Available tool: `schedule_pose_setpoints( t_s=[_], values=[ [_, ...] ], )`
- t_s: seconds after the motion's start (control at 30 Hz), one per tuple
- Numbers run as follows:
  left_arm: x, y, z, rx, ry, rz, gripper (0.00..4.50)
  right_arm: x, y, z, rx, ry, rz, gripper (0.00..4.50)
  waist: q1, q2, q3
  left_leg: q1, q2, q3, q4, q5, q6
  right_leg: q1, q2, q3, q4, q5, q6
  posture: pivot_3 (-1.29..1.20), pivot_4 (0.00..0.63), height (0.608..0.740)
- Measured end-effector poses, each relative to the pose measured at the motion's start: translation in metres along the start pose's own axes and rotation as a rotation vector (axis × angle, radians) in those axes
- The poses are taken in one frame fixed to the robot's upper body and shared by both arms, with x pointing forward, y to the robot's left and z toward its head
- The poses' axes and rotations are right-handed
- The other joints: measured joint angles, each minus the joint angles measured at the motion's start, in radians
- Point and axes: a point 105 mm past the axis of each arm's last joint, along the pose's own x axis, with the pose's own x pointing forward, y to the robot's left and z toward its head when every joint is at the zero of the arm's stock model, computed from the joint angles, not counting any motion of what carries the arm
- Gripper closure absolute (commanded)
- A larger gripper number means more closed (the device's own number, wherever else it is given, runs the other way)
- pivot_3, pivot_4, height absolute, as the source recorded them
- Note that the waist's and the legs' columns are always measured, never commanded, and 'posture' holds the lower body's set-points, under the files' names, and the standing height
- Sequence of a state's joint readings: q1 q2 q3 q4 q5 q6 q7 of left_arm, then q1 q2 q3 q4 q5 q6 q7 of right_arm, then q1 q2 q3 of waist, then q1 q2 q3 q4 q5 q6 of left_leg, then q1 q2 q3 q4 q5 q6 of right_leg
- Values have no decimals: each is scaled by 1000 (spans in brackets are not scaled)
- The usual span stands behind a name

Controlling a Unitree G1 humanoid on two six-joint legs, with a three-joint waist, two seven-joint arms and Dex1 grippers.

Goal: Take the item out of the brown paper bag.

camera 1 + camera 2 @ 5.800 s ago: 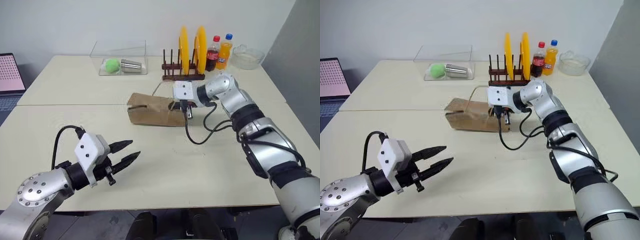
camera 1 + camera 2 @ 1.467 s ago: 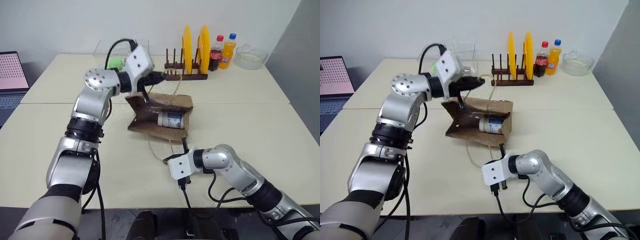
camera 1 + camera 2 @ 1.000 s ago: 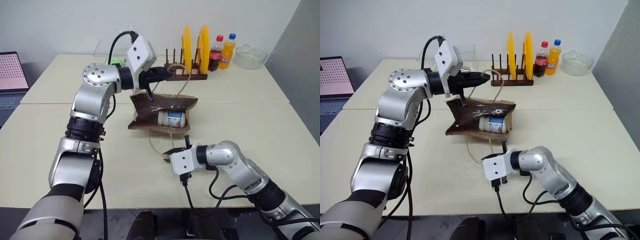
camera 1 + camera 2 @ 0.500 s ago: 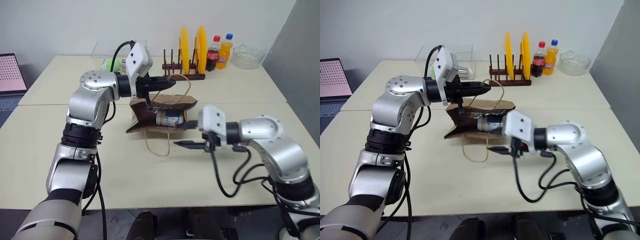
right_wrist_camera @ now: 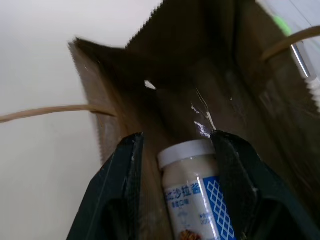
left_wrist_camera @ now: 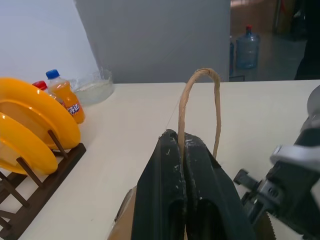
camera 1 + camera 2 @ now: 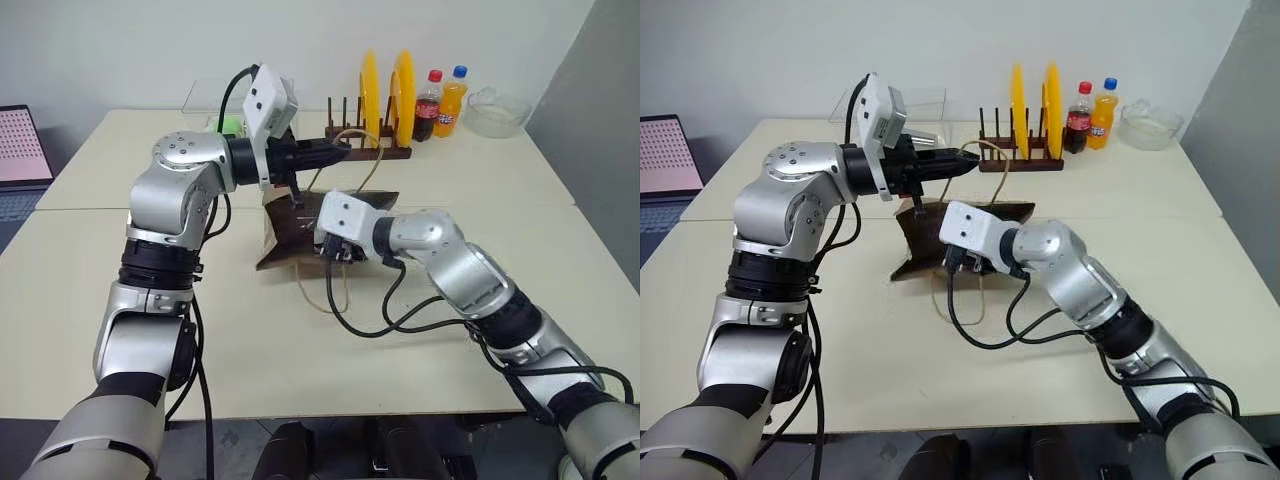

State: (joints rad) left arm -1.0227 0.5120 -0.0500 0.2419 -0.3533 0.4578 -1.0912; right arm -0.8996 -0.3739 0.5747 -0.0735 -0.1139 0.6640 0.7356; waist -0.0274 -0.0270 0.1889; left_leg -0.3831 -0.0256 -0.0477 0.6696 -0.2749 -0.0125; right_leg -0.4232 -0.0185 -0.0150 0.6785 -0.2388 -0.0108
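Note:
The brown paper bag (image 7: 285, 232) lies on its side mid-table with its mouth toward me. My left gripper (image 6: 181, 145) is shut on the bag's upper loop handle (image 6: 200, 76) and holds it up over the bag. The other handle (image 7: 325, 290) trails on the table. My right gripper (image 5: 176, 136) is open inside the bag's mouth. Its fingers (image 5: 125, 170) stand on either side of the item (image 5: 192, 187), a whitish oblong container with a blue label that lies deep in the bag. From the head views, my right hand (image 7: 340, 225) hides the item.
A wooden rack with two yellow plates (image 7: 385, 100) stands behind the bag, with two soda bottles (image 7: 440, 103) and a glass bowl (image 7: 497, 112) to its right. A clear box with a green ball (image 7: 230, 125) sits at the back left, a laptop (image 7: 20, 150) at the far left.
My right gripper went into the bag's mouth and opened around the item. My left gripper took hold of the handle.

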Motion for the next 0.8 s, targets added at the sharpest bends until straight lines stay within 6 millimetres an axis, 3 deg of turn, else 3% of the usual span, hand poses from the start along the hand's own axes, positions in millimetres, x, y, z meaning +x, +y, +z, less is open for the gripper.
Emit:
schedule_pose_setpoints(
  t_s=[0.1, 0.33, 0.57, 0.8],
  values=[
    [0, 0, 0, 0, -1, 2, 4500, 8, 1, -18, -56, 76, 1, 757, 0, 0, 0, 0, 0, 0, 0, 0, 0, 0, 0, 0, 0, 0, 0, 0, 150, 740],
    [2, -1, 1, -2, -8, -3, 4500, 10, -10, -29, -214, 169, 4, 757, -2, 0, 0, 0, 0, 0, 0, 0, 0, 0, 0, 0, 0, 0, 0, 0, 150, 740],
    [3, -4, 3, -3, -24, -15, 4500, 13, -1, -48, -295, 257, 101, 757, -2, 0, 0, 0, 0, 0, 0, 0, 0, 0, 0, 0, 0, 0, 0, 0, 150, 740],
    [3, -7, 2, 5, -27, -19, 4500, 23, -6, -59, -390, 328, 133, 757, -2, 0, 0, 0, 0, 0, 0, 0, 0, 0, 0, 0, 0, 0, 0, 0, 150, 740]
  ],
)
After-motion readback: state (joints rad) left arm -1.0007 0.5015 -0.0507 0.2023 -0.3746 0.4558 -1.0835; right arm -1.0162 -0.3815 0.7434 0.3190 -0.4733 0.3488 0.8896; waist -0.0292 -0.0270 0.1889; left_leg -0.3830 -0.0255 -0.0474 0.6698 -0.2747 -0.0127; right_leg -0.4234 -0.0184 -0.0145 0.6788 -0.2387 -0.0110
